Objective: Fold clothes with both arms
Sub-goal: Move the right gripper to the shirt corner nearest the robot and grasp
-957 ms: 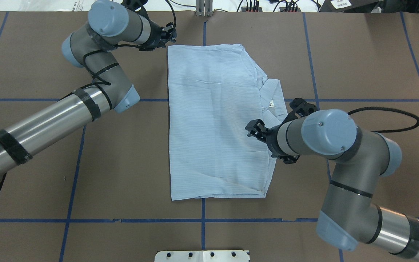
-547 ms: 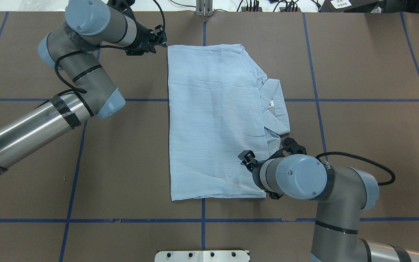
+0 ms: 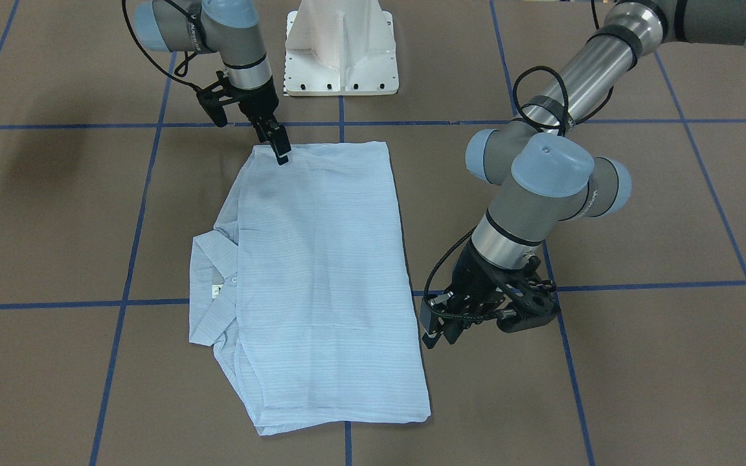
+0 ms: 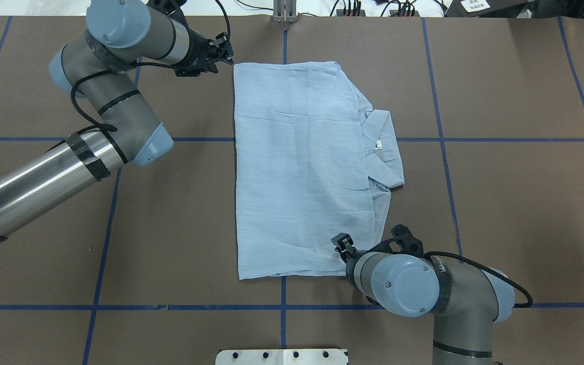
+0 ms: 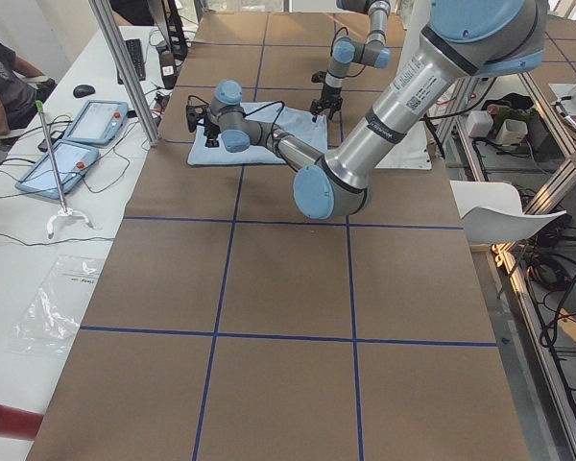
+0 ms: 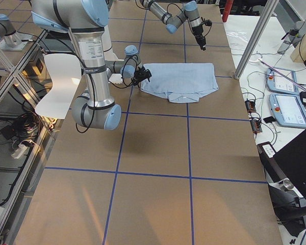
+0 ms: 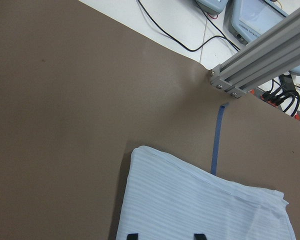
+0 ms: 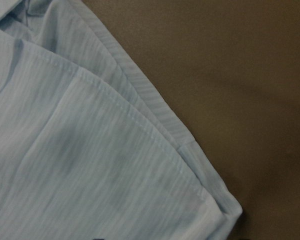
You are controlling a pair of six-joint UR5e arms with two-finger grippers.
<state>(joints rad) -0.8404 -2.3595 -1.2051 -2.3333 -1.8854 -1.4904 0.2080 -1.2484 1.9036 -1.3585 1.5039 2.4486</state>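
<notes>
A brown worktop [image 4: 500, 203] ruled into squares by blue tape lines [image 4: 474, 139] carries the scene. The left arm [image 4: 43, 177] reaches in from the robot's left and bends toward the far edge, while the right arm [image 4: 403, 284] is drawn in close to the near edge. Between them, at the middle of the worktop, lies the light-blue pinstriped shirt [image 4: 302, 167], folded into a flat, tidy rectangle with its long sides running away from the robot. A white pedestal base [image 3: 340, 52] stands at the robot's side of the worktop, apart from the cloth. The left fingers [image 7: 200, 237] are spread, just beside the shirt's far corner on the robot's left and gripping nothing; the wrist view shows that corner lying flat ahead of the two tips. The right fingers [image 3: 279, 145] are also spread and hold nothing, poised over the near corner on the robot's right, possibly touching the fabric. The collar [image 4: 391, 162] juts from the rectangle's right-hand edge, with a small neck tag [image 4: 378, 145] and a pale button [image 4: 366, 151] showing inside it.
</notes>
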